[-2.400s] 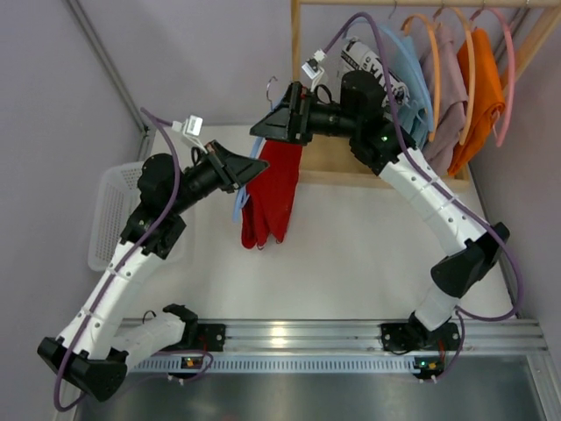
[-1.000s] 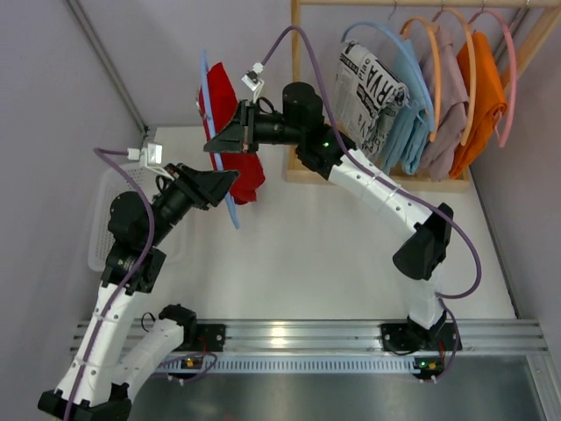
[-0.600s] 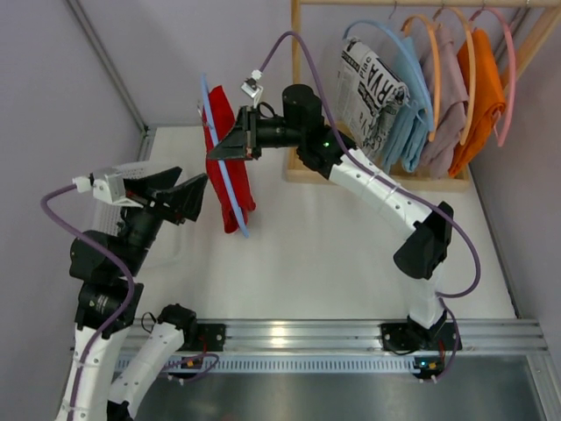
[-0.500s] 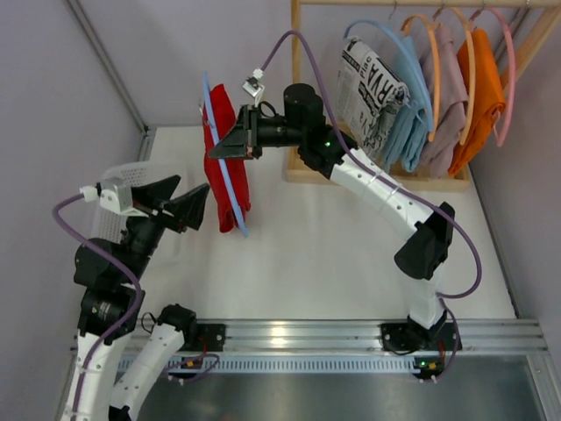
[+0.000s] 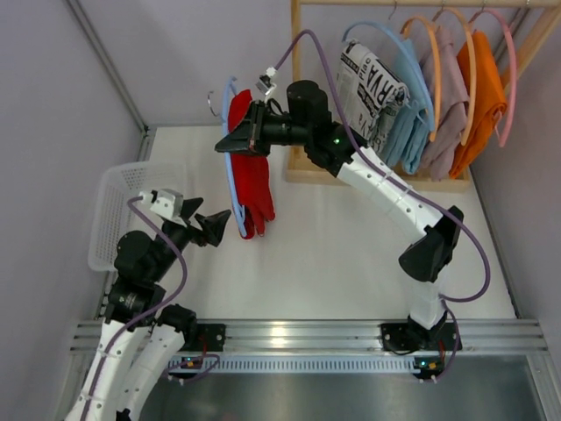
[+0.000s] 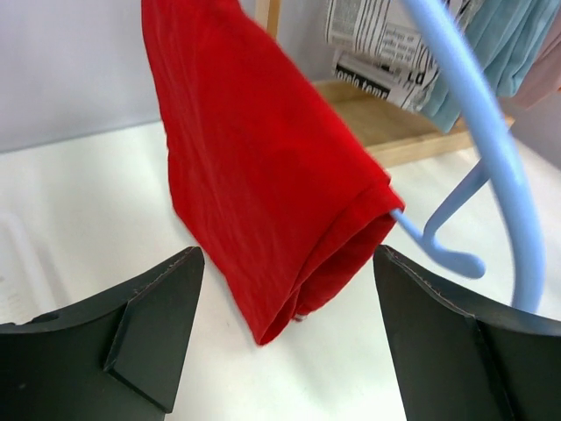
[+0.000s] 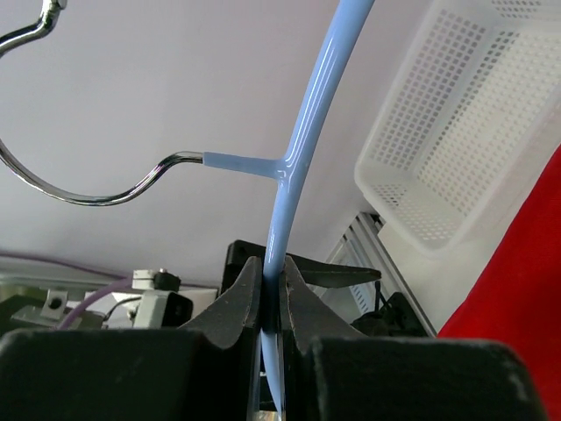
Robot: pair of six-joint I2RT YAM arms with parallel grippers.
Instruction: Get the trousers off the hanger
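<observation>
Looking from the top cam: right end effector (image 5: 235,140) is clenched on the blue hanger (image 5: 230,180), holding it up over the bench (image 5: 351,246). Red trousers (image 5: 255,180) hang folded over it, long axis running down from that end effector twd the left end effector (image 5: 216,225). That one is released, jaws wide, w/ the cloth's low end just ahead, so the left arm is nearer for the pull. Basket (image 5: 110,206) sits behind-left of the left end effector; no cloth seen in it. Other trousers (image 5: 412,114) are on the rack (image 5: 298,53), well right of both.

Left wrist cam: cloth's lower fold lies dead ahead btwn the fingers (image 6: 153,329), apart from both.

Right wrist cam: jaws pinch the hanger's rim near the hook (image 7: 79,189).
</observation>
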